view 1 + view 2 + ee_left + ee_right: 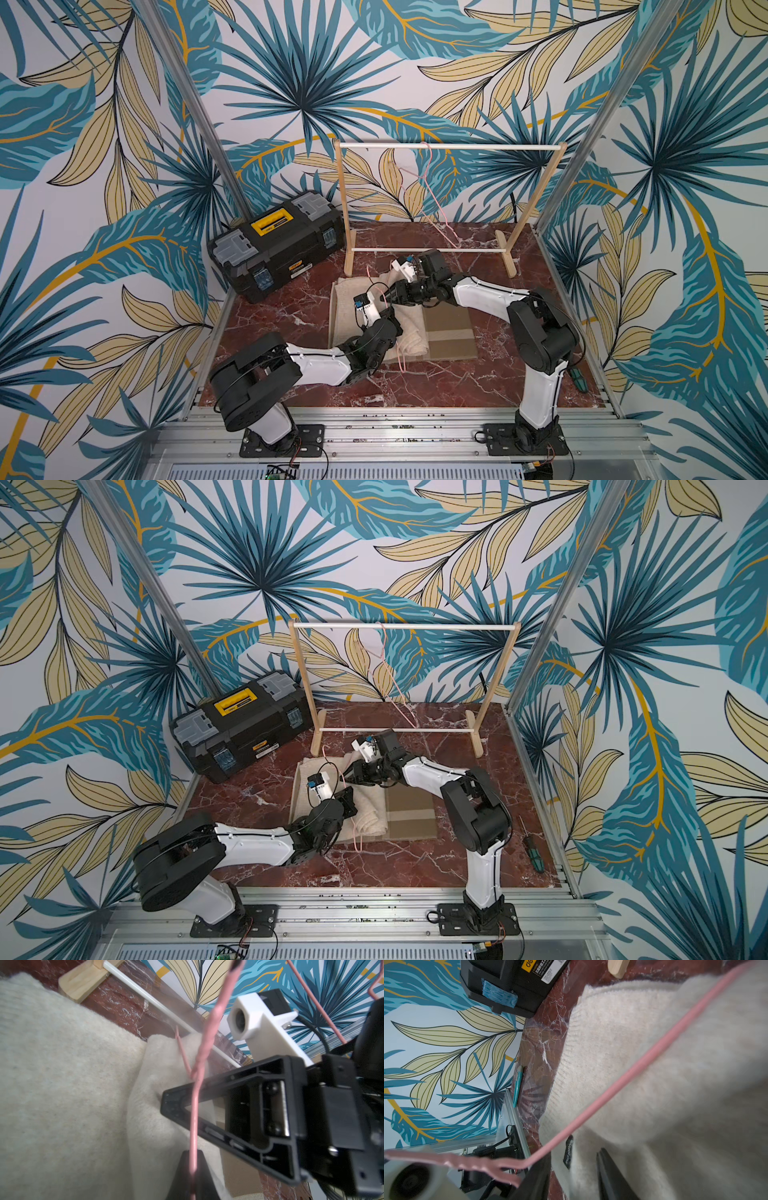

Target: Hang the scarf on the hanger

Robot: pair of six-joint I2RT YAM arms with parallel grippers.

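Scarf [347,316], cream and fuzzy, lies folded on the marble table [415,386] in front of the wooden rack [478,146], with a rolled fold along its right side. At far left a black toolbox [278,241] with a yellow handle sits against the wall.

Moving right, the left gripper [192,1164] reaches over the scarf and is clenched on the wire of a pink hanger [633,1070], which slants across the fabric. One thin end of the hanger pokes up beyond the fold, near the rack's left foot.

Just past it, the right gripper [384,297] points leftward over the same fold. Its jaws stand parted and released in the right wrist view, with scarf showing in the gap and the hanger wire passing close by one finger.

A tan woven sheet [451,332] lies just beside the scarf on its right. Behind, the rack carries a second pink hanger [315,1002], hooked on its top rod. At far right a green-handled screwdriver [535,856] lies near the table's edge.
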